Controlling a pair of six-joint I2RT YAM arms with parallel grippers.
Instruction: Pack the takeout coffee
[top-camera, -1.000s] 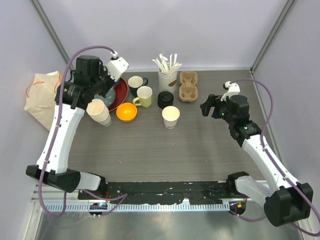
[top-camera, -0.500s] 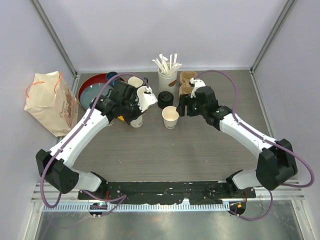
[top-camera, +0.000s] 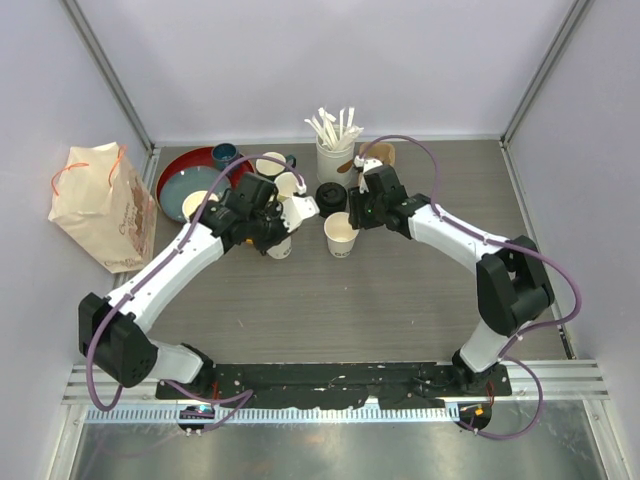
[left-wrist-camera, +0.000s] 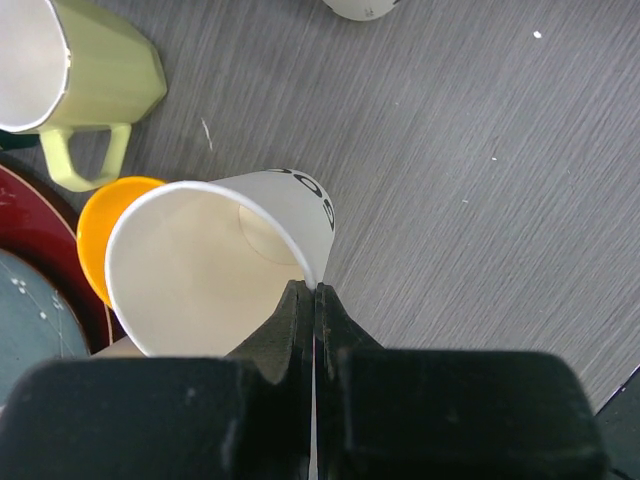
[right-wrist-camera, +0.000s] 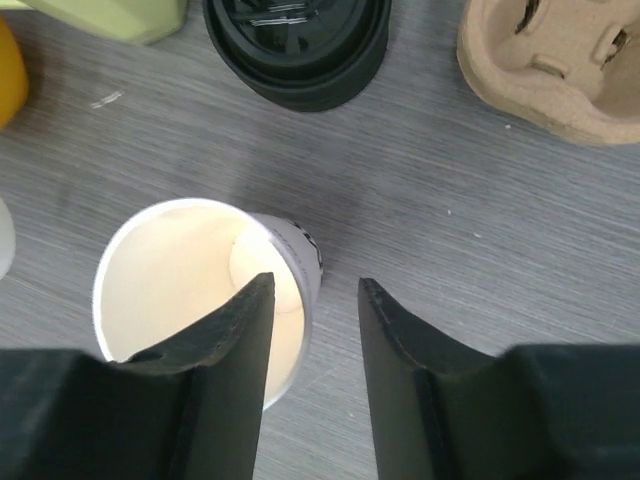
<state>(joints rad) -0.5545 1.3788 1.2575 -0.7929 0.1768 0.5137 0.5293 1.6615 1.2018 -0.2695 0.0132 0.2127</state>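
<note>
The left gripper (left-wrist-camera: 312, 292) is pressed together, pinching the near wall of a small lidless white paper cup with dark print (left-wrist-camera: 200, 270), one finger inside the rim and one outside. From that cup, an orange plastic bowl (left-wrist-camera: 98, 225) sits beyond it at 9 o'clock, a pale yellow ceramic mug (left-wrist-camera: 90, 70) lies at 11 o'clock, and a dark red round tray (left-wrist-camera: 30, 245) runs along the left edge.

The right gripper (right-wrist-camera: 312, 300) is spread apart, straddling the right wall of a second lidless white paper cup (right-wrist-camera: 170, 290) that stands on the grey wood-grain table (right-wrist-camera: 450, 250). One finger hangs over the cup's mouth and the other outside it. At 12 o'clock from this cup is a stack of round black plastic lids (right-wrist-camera: 295, 45), and at 2 o'clock a brown moulded cardboard cup carrier (right-wrist-camera: 550, 60)
</note>
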